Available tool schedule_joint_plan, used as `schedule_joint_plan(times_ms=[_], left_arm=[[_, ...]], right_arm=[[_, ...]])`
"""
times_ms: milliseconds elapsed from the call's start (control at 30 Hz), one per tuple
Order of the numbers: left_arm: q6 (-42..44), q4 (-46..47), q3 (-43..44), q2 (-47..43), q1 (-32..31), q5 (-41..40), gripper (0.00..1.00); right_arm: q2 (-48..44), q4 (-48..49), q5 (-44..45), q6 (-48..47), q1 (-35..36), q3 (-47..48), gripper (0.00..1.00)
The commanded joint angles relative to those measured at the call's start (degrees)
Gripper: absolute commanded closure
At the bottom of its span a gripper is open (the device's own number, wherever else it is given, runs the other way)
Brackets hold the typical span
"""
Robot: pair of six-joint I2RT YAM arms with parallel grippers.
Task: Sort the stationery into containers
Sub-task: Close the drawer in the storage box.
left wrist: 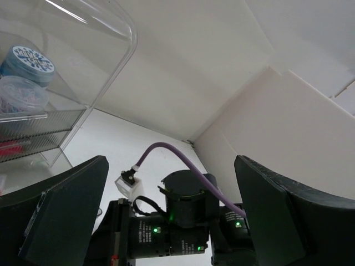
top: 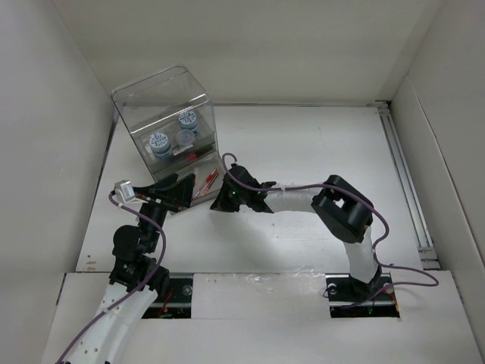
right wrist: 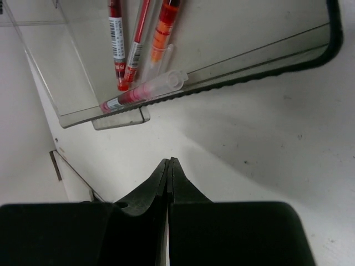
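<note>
While my right fingers (right wrist: 161, 185) press shut on nothing, the red pens (right wrist: 136, 41) lie just ahead inside the clear drawer (right wrist: 77, 83), label print unreadable. My left fingers (left wrist: 61, 216) gape empty.

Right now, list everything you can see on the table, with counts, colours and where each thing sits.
clear plastic cube-shaped organiser box: one, transparent, far left of the white table
small round blue-and-white rolls: two, inside the box
clear round tub: one, inside the box beside a roll; contents unclear
clear shallow drawer: one, pulled out at the box's front
thin red pens: four, red to orange-red, lying in the drawer
purple cables: purple, running along both arms
left hand: black, open, empty, near the box's front
right hand: black, shut, empty, in front of the drawer
</note>
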Motion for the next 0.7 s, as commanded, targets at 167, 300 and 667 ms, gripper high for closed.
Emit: schedule_joint_plan(times_ms=[167,300,667], left_arm=[[-0.26,2.26,0.34,0.14,-0.21,0.51,0.03],[-0.26,2.26,0.34,-0.38,-0.21,0.51,0.03],[-0.26,2.87,-0.19,0.76,-0.21,1.03,0.03]], right_arm=[[4.29,3.00,2.44,-1.09,-0.47,4.85,0.98],[5.61,3.00,5.07,-1.09,-2.14,6.43,0.98],[9.91,3.00,6.74,-2.84,-4.60,14.42,0.98]])
